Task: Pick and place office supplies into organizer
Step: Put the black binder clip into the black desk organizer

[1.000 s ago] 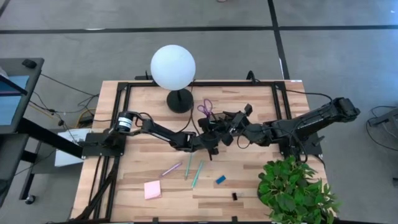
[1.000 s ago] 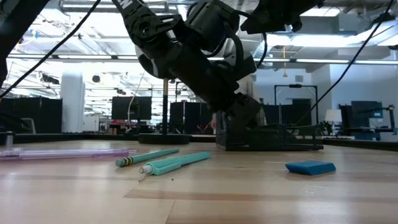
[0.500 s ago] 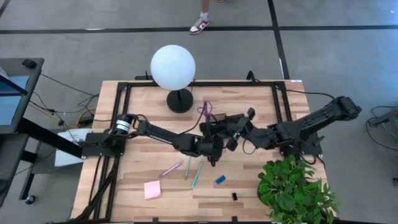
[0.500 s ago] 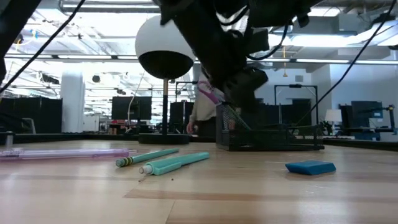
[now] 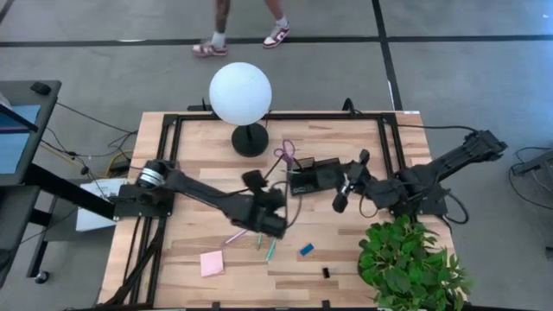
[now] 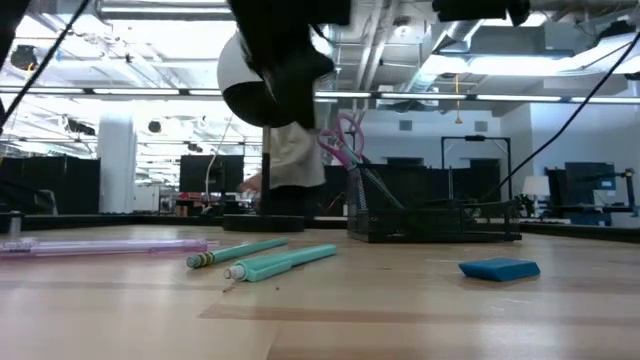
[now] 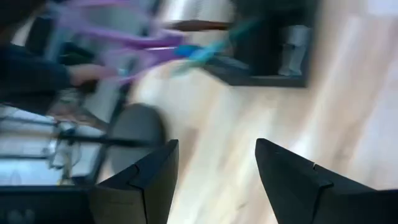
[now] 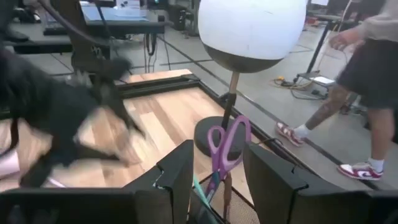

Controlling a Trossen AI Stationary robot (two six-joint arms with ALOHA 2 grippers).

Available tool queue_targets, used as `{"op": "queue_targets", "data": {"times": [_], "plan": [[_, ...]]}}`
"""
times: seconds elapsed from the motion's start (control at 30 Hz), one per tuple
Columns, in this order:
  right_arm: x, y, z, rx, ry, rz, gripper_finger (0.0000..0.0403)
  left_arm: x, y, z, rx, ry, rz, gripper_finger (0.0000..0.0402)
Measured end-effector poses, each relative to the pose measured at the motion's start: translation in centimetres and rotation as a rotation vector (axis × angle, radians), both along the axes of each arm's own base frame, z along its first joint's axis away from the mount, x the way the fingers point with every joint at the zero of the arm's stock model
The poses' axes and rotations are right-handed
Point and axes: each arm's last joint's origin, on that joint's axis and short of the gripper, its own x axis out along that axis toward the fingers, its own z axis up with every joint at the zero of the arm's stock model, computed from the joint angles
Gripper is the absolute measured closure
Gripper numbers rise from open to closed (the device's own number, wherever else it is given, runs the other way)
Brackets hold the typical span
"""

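Both claws hold nothing: left claw [image 5: 270,221] half open, right claw [image 5: 339,204] parted.

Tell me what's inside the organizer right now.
The organizer holds the purple-handled scissors standing upright, handles up, with a teal pen and a dark brown pen beside them. The mesh walls hide whatever lies low in the other compartments.

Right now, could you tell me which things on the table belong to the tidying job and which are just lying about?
Job:
organizer
purple scissors, standing in it
teal pens
purple pen
pink sticky pad
blue eraser
black clip

Lying about:
white globe lamp
green plant
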Motion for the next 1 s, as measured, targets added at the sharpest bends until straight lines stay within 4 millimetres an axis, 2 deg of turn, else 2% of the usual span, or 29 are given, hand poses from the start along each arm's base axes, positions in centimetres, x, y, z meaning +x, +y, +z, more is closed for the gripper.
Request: {"op": "queue_targets", "data": {"times": [0.1, 0.23, 0.4, 0.5, 0.63, 0.73, 0.87, 1.0], "plan": [[-0.7, -0.2, 0.4, 0.02, 0.004, 0.042, 0.0269, -2.9, -0.6, 2.5, 0.038, -0.042, 0.072, 0.0191], [-1.3, -0.2, -0.3, 0.073, 0.054, 0.207, 0.0269, -6.2, -1.8, 4.8, 0.061, -0.132, 0.102, 0.0191], [-1.3, -0.1, -2.0, 0.1, 0.059, 0.344, 0.0269, -9.5, -3.2, 5.9, 0.012, -0.257, 0.06, 0.0191], [-0.8, 0.1, -3.1, 0.112, 0.054, 0.511, 0.0269, -11.0, -3.7, 6.0, -0.009, -0.333, 0.032, 0.0191], [0.5, 0.4, -4.4, 0.125, 0.04, 0.739, 0.0269, -12.5, -3.9, 5.8, -0.049, -0.391, 0.006, 0.0191], [1.6, 0.1, -5.5, 0.123, 0.098, 0.783, 0.0269, -13.3, -3.6, 5.6, -0.063, -0.417, 0.002, 0.0191], [3.6, -0.4, -8.0, 0.159, 0.192, 0.799, 0.0269, -13.8, -3.2, 5.1, -0.072, -0.437, 0.006, 0.0191], [5.4, -0.1, -10.9, 0.264, 0.271, 0.952, 0.0269, -13.8, -3.2, 5.0, -0.075, -0.443, 0.008, 0.0191]]}}
